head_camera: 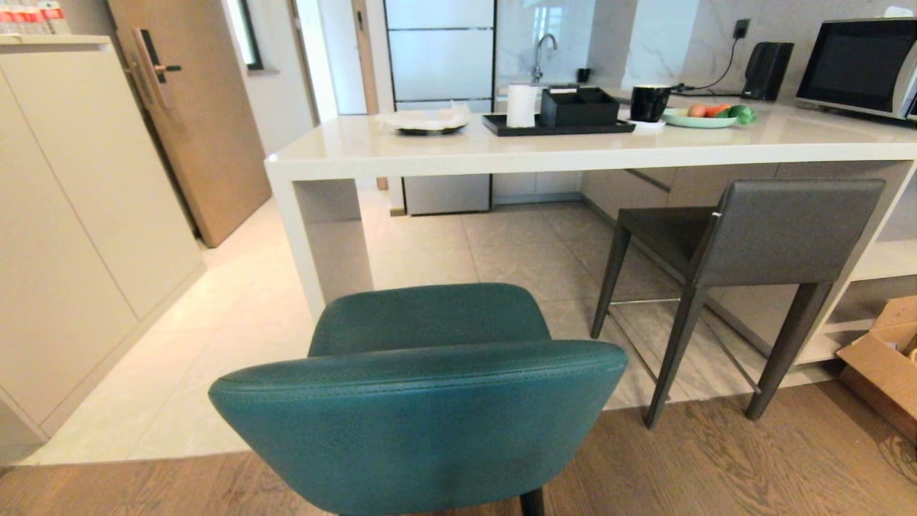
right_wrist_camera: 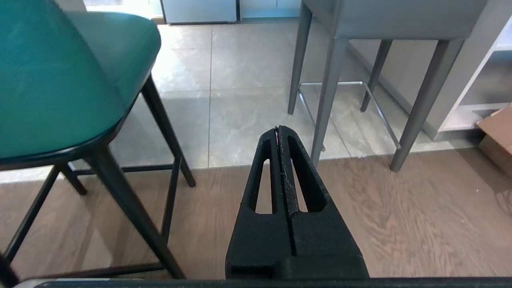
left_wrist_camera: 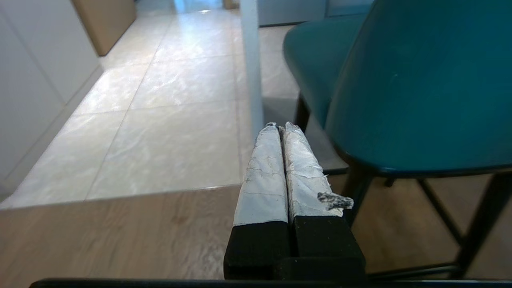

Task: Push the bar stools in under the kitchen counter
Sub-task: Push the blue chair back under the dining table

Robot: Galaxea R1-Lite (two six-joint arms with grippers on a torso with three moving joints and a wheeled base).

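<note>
Teal stool (head_camera: 423, 401) off counter (head_camera: 573, 154) edge: rigid, top-heavy; push padded backrest. Left gripper (left_wrist_camera: 280, 132), right gripper (right_wrist_camera: 279, 134) closed, empty.

Grained teal leather stool (head_camera: 423, 423), glossy stone counter (head_camera: 573, 147), polished floor tiles (head_camera: 236, 322), matt wood planks (head_camera: 716, 459).

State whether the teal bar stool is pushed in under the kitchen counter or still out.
Out. The teal bar stool stands wholly clear of the kitchen counter, with open floor between its seat and the counter's front edge.
</note>
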